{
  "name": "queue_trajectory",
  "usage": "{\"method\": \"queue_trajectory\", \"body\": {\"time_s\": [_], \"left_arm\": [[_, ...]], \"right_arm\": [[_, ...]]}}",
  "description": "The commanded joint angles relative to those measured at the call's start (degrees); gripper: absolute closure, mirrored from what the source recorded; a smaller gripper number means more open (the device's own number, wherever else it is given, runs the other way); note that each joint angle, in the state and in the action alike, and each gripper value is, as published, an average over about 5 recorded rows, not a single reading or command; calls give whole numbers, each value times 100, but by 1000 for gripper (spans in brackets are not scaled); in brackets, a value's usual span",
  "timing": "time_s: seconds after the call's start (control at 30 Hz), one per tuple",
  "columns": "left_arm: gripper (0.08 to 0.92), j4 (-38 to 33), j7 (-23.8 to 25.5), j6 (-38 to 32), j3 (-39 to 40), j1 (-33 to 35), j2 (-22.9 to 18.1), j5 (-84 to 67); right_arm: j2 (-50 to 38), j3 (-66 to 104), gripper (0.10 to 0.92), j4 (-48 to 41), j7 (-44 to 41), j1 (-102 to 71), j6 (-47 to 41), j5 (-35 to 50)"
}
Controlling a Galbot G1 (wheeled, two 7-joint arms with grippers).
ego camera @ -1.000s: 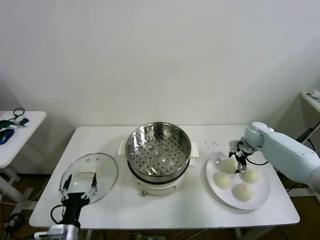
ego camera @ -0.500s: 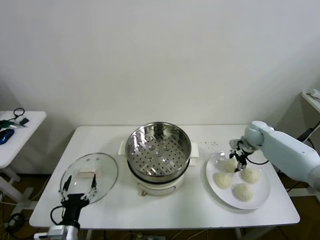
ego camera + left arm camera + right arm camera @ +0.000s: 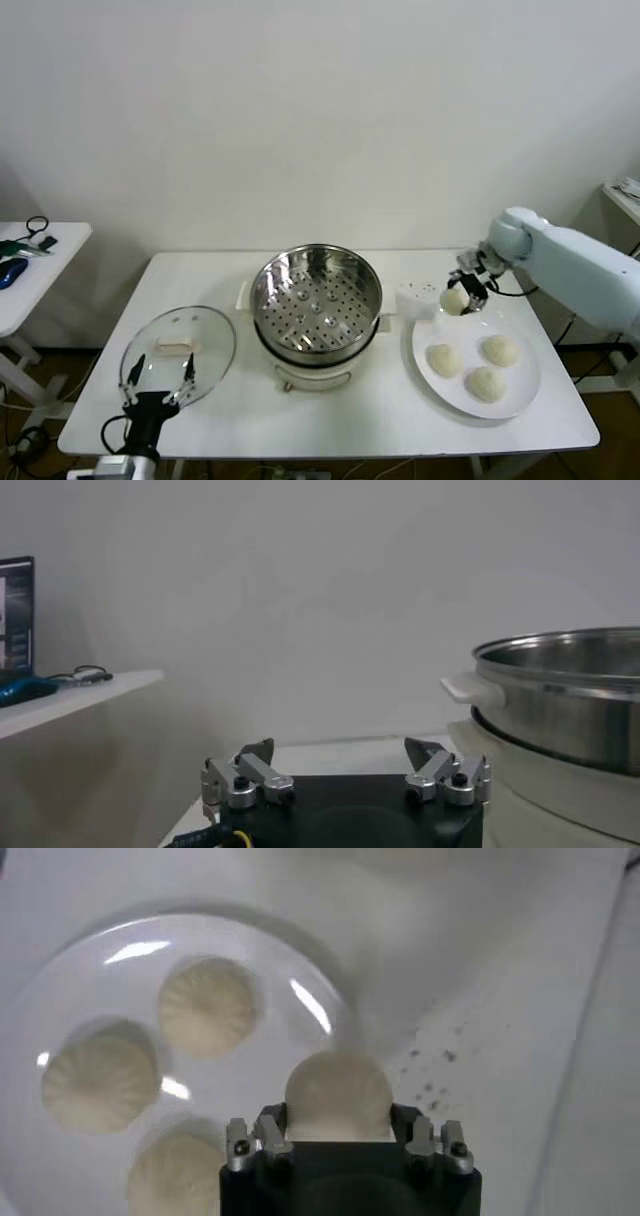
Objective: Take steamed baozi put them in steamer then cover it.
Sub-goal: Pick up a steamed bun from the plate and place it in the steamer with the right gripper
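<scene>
Partly hidden, baozi sits between right gripper fingers.

four baozi, one steamer, one cover, one plate.

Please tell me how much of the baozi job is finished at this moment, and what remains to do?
Done: nothing is in the steamer yet; its tray is bare. In hand: the right end effector holds one baozi lifted above the plate. Left: that bun and the three baozi on the plate must go in, then the cover, lying on the table by the idle left end effector, goes on.
</scene>
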Motion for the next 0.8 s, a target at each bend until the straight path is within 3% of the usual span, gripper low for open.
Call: {"method": "queue_trajectory", "body": {"time_s": [0.03, 0.37, 0.8], "left_arm": [[177, -90, 55, 79, 49, 144, 27, -72], [177, -56, 65, 150, 73, 198, 50, -133], [177, -17, 1, 189, 21, 252, 46, -137]], "right_arm": [[652, -606, 353, 301, -243, 1488, 1018, 56], [1803, -300, 347, 692, -360, 1721, 2497, -1382], [2857, 219, 338, 715, -167, 615, 2979, -2724]]}}
